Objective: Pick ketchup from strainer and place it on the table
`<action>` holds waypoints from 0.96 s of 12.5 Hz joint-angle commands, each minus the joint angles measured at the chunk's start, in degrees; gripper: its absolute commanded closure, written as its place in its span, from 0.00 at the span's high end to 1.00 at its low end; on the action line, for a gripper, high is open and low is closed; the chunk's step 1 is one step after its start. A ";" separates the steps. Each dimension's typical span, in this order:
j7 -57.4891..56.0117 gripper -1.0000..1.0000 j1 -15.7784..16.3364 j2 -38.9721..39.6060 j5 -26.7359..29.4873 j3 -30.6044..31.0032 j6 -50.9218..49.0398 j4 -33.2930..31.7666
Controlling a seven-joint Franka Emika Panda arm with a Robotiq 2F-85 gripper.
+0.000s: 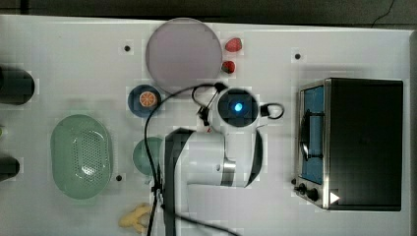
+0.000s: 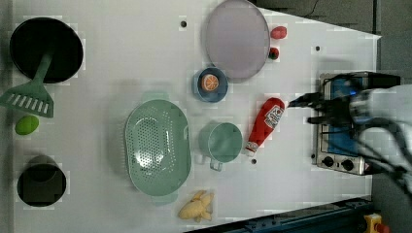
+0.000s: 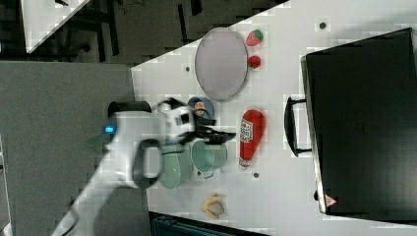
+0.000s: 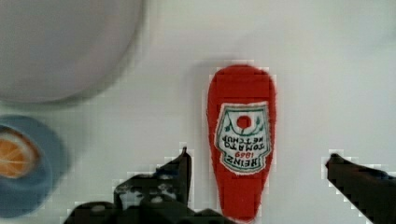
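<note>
The ketchup, a red squeeze bottle with a white label, lies flat on the white table, cap end toward the round green cup. My gripper hovers above it, open, with one finger on each side of the bottle and a clear gap to both. In the left view the gripper sits just off the left view's right of the ketchup. In the right view the gripper is beside the ketchup. The pale green strainer stands with nothing in it.
A green cup stands between strainer and ketchup. A blue bowl with an orange slice, a grey plate and two strawberries lie beyond. A toaster oven fills one side; a yellow item lies near the edge.
</note>
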 commanded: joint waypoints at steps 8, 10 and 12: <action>16.35 1.00 -0.46 -8.43 -0.42 0.34 -38.39 31.47; 16.35 1.00 -0.47 -8.39 -0.42 0.26 -39.35 32.17; 16.35 1.00 -0.47 -8.02 -0.42 0.32 -39.21 32.09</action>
